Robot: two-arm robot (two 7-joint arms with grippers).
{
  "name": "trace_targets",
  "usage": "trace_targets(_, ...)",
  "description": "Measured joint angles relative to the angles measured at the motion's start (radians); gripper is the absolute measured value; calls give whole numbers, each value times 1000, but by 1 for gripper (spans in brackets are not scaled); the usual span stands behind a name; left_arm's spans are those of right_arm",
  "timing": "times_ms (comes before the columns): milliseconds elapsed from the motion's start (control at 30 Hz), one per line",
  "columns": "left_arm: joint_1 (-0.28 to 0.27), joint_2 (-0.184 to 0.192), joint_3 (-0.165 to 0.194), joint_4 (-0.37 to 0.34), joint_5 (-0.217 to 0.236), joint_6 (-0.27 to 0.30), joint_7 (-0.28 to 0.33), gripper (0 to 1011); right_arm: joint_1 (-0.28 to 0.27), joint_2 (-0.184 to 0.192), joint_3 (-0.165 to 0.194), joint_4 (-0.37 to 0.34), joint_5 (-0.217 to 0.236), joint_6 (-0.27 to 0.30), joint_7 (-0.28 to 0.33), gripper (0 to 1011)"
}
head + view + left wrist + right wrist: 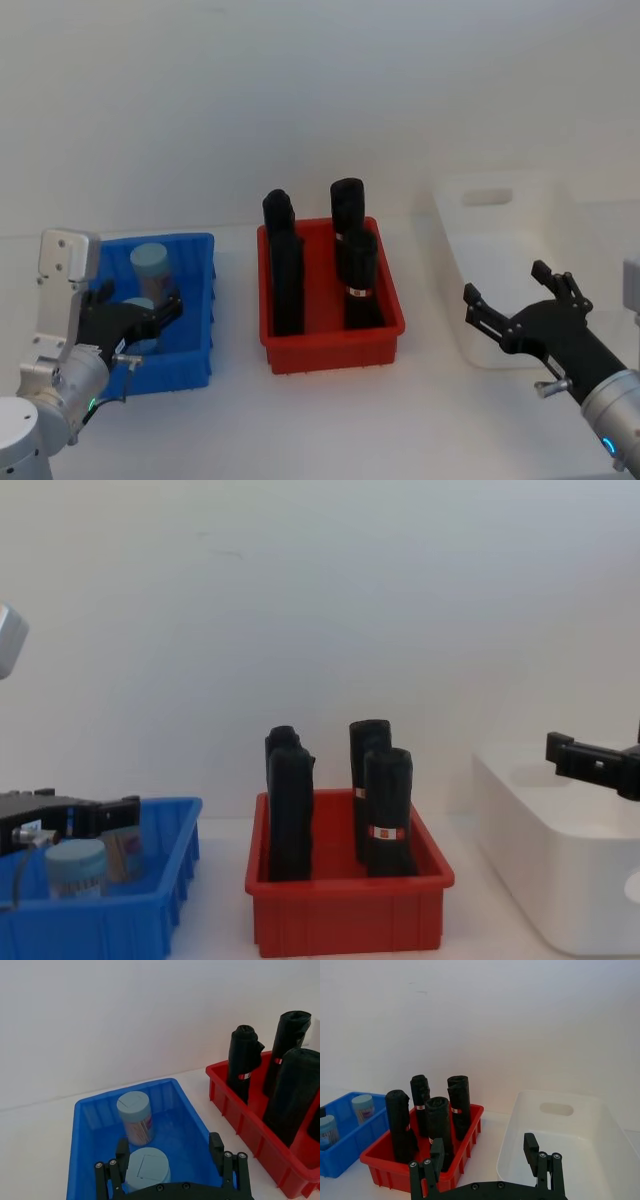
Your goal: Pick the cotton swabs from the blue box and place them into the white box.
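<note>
— Where are the cotton swabs (148, 262)?

— Both jars are in the blue box (87, 1115), at about 8 o'clock on the tabletop (330, 420) in the head view. The near jar (146, 1167) sits between the fingers of the left tool (169, 1146), which is spread wide and grips nothing. The far jar (135, 1117) stands just beyond it, toward 12 o'clock.

— Which way do they point?

— Upright, lids up, long axis vertical, labels on the side walls.

— So how should it take one cleanly?

— In the left wrist view the near jar lies closer to one finger than the other. I'd centre the tool on it first and lower it until the pads face the clear wall below the lid. Then close square across the round body. Keep off the far jar; it looks near enough to be knocked.

— And the other arm?

— The right tool (484, 1149) hovers above the near part of the white box (600, 1125), at about 4 o'clock, fingers apart and empty. The red bin (330, 350) of black rolls (285, 270) stands between the two boxes, so the carry should pass above them.
</note>
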Motion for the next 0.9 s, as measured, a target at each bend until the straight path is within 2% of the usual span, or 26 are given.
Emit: trace_targets(900, -66, -25, -21, 152, -31, 24, -78, 1004, 0, 0, 0, 0, 0, 0, 0, 1001)
